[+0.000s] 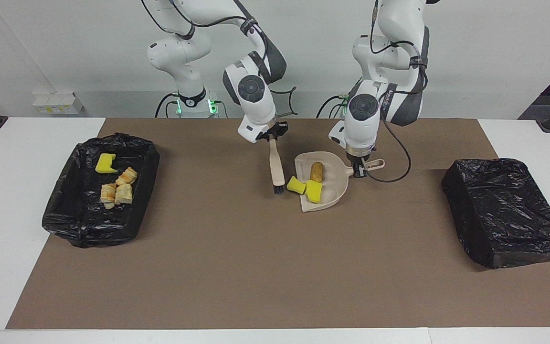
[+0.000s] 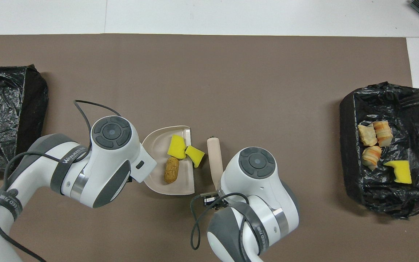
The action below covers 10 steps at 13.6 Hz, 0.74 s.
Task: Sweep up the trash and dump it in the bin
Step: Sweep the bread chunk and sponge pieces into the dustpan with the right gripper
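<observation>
Trash lies in two places on the worktop (image 1: pixel 237 267). A brown nugget (image 1: pixel 317 172) sits in the beige dustpan (image 1: pixel 334 193) at mid-table, one yellow sponge chunk (image 1: pixel 313 191) lies at the pan's open lip, and a second yellow chunk (image 1: pixel 296 185) touches it, resting on the brown mat (image 1: pixel 256 248) just beside the lip, toward the right arm's end. More scraps are in the open black-lined bin (image 1: pixel 139 205) at the right arm's end: pale crusty lumps (image 1: pixel 118 188) and another yellow piece (image 1: pixel 105 164).

The left gripper (image 1: pixel 362 168) is down at the dustpan's handle (image 1: pixel 375 165), its fingers clenched on that handle; the pan lies flat on the mat.

The right gripper (image 1: pixel 271 137) is above the mat beside the dustpan, its fingers clamped on the top of the handle of a hand brush (image 1: pixel 276 167). The brush is held at a slant, its dark bristles (image 1: pixel 278 189) pointing down, close to the outer yellow chunk but apart from it. Whether the bristles touch the mat cannot be told.

A second bin (image 1: pixel 506 210), wrapped in black plastic, stands at the left arm's end, well apart from the rest.
</observation>
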{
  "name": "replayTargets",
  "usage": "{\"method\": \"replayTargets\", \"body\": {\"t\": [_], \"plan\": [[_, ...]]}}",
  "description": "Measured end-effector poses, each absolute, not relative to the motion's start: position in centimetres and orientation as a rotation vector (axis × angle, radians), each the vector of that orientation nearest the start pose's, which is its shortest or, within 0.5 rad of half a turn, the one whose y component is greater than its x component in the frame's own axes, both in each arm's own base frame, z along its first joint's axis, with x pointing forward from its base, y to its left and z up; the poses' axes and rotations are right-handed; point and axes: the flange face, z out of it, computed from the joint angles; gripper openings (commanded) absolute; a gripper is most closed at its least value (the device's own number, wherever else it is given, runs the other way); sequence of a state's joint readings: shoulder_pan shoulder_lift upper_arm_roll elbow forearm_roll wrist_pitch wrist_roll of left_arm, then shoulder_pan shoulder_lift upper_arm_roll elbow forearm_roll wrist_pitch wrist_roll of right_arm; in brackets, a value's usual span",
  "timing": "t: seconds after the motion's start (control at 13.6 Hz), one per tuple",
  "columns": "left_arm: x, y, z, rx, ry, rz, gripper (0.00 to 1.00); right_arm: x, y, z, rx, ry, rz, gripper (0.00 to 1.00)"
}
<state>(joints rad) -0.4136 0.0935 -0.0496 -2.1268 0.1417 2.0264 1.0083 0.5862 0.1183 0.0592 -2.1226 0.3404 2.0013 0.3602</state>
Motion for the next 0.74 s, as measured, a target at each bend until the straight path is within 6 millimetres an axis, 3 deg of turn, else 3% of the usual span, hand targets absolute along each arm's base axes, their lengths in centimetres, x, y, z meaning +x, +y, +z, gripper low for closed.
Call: {"method": "replayTargets", "body": {"t": [0.37, 0.74], "plan": [[48.1, -23.1, 35.2, -2.193, 2.139, 0.335, 0.00, 41.2, 38.3, 32.0, -2.865, -0.110, 0.410, 0.00], [48.1, -23.0, 35.2, -2.193, 2.139, 0.333, 0.00, 41.7, 39.4, 33.8, -2.797, -0.063, 0.416, 0.00]]}}
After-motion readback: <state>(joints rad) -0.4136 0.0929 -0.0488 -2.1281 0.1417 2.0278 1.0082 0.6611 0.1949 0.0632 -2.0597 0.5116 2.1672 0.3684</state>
